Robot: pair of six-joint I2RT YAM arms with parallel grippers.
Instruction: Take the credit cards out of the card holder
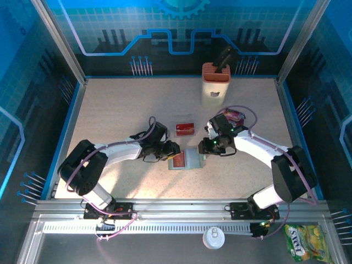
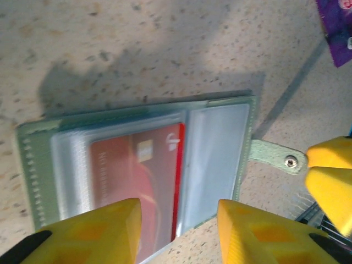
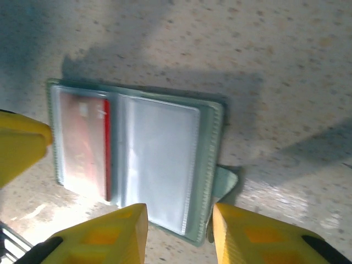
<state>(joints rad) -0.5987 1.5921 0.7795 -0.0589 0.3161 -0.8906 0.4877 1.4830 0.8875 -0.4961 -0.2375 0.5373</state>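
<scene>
Card holder [image 1: 186, 160] on speckled tabletop [image 1: 121, 110]

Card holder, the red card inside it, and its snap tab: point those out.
card holder [image 2: 30, 176], left wrist view, on its stitched green border.
red credit card [image 2: 129, 176], left wrist view, on its face under the clear sleeve.
snap tab [image 2: 272, 154], left wrist view, on the green strap.

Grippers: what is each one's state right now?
Left gripper: open, jaws apart over the flat grey-green folding card holder.
Right gripper: open, above the same holder.
</scene>
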